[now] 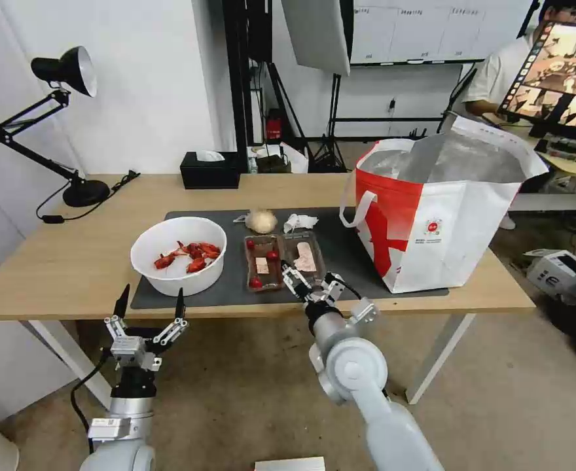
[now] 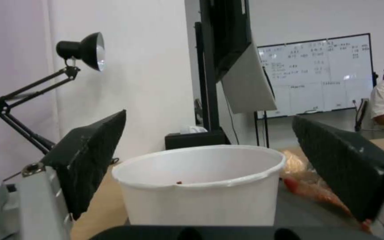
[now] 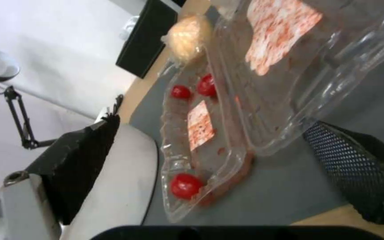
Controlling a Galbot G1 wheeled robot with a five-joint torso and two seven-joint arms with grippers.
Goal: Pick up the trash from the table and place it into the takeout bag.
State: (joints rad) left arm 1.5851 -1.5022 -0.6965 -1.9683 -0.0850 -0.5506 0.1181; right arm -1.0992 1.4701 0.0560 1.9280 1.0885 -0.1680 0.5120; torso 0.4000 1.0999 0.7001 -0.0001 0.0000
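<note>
Leftmost, the left hand (image 1: pixel 149 304) hangs wide open and empty just before the bowl (image 1: pixel 178 254) at the worktop (image 1: pixel 72 261) edge. Right hand (image 1: pixel 311 280), open and empty, straddles the clear tray's (image 1: pixel 283 260) near edge. Beyond to its right stands the bag (image 1: pixel 442 216), its small red logo unreadable.

One light-wood table (image 1: pixel 72 261) carried one dark grey mat (image 1: pixel 353 258). On the mat sat one white bowl of crayfish shells (image 1: pixel 178 254), one clear clamshell tray (image 1: pixel 283 260) with three red tomatoes and two stained paper scraps, one beige wrapped ball (image 1: pixel 261 220) at its 12 o'clock, and one crumpled napkin (image 1: pixel 299 222). There were also one takeout bag (image 1: pixel 442 216), one black tissue box (image 1: pixel 210 170), and one desk lamp (image 1: pixel 62 118). Two claws were counted: left (image 1: pixel 149 302) and right (image 1: pixel 309 281).
</note>
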